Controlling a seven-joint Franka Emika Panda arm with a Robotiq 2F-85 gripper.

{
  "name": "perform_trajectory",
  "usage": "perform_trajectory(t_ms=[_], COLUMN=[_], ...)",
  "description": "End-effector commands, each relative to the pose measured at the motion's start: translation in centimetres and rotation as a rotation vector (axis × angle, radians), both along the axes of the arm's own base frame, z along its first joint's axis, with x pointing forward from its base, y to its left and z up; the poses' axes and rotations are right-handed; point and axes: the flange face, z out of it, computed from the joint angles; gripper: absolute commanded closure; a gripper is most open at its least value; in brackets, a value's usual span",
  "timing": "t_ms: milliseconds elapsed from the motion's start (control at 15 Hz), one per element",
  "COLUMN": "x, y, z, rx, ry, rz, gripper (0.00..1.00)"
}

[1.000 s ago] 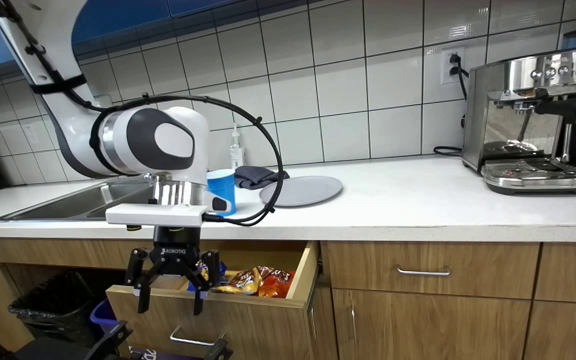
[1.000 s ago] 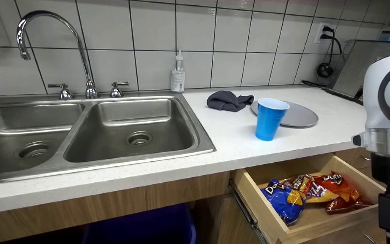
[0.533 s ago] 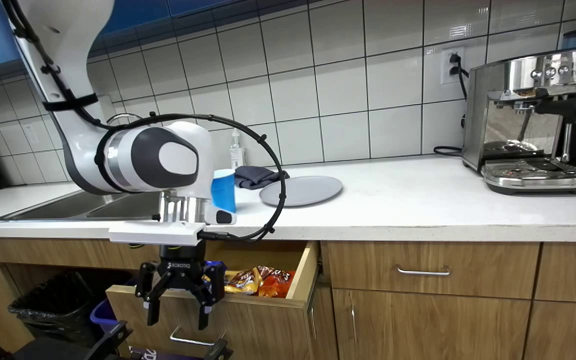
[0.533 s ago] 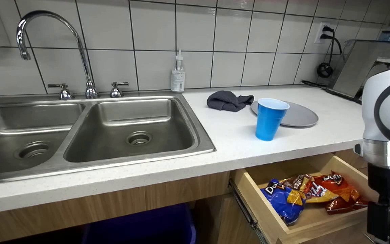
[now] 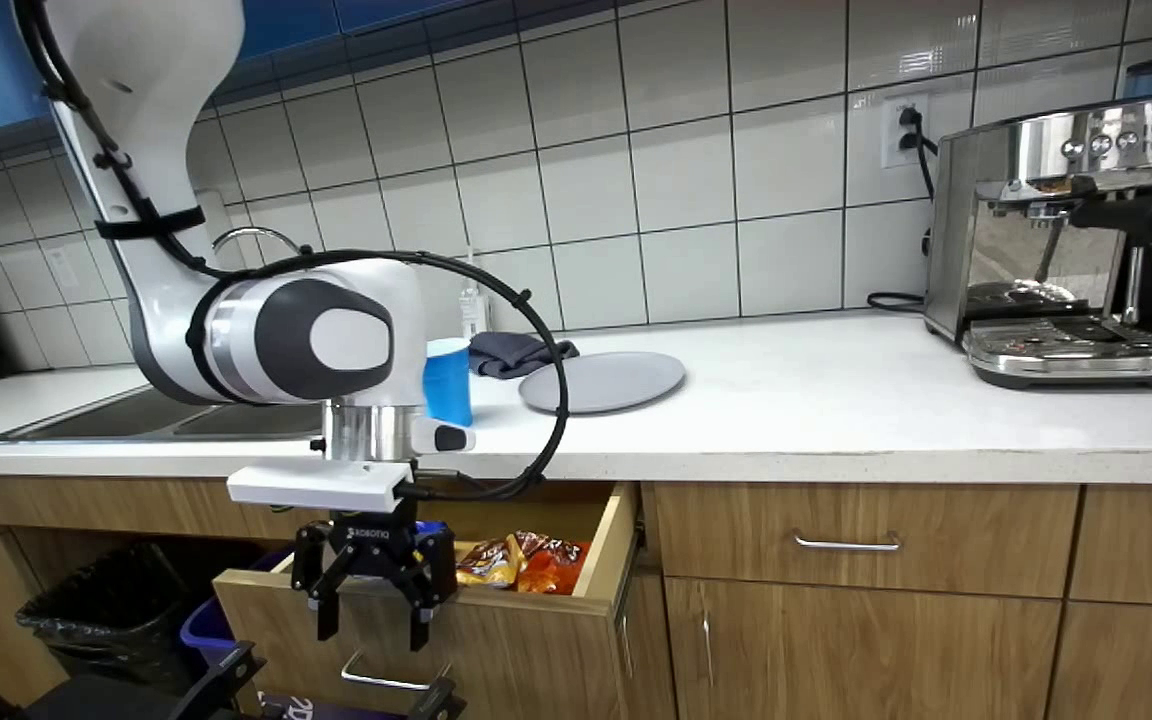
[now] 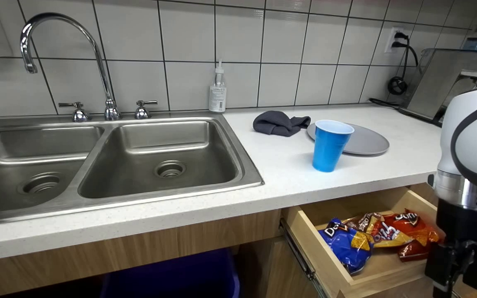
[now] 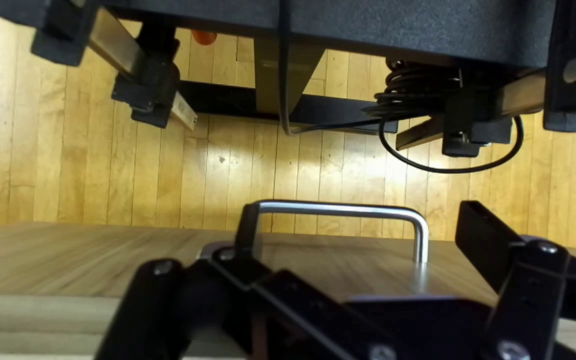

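The pincer (image 5: 373, 628) hangs pointing down just in front of an open drawer (image 5: 526, 640), its two fingers (image 5: 420, 628) spread wide apart. In the wrist view the handle (image 7: 343, 209) shows between them, one finger overlapping its end; in an exterior view the tips stop a little above it. The handle is fixed to the drawer's front. Behind that front, crowded together, lie a blue bag (image 6: 346, 248) along the side nearest the sink (image 6: 240, 154), a red bag (image 5: 551, 570) towards the opposite side and a gold bag (image 5: 486, 563) between the two. Above and beyond the drawer runs the white table (image 6: 284, 174), where a blue cup (image 6: 330, 149) stands upright near the front edge, with a grey plate (image 6: 367, 140) just behind it and a dark cloth (image 6: 278, 123) beside the plate. Farther back, a bottle (image 6: 218, 95) stands at the sink's rear corner, close to the tiled wall (image 6: 189, 33); well apart, along the same table, is a coffee machine (image 5: 956, 240).
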Motion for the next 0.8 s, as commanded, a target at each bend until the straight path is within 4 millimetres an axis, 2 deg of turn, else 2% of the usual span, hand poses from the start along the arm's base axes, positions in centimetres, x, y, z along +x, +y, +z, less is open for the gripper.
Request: perform_trajectory(t_ms=[0,733], x=[0.9,2.7], y=[0.2,-0.7], z=[0.1,0.4], rx=[0.011,-0.002], ry=[-0.077,-0.263], rz=[-0.008,-0.028], gripper=[0.00,0.00])
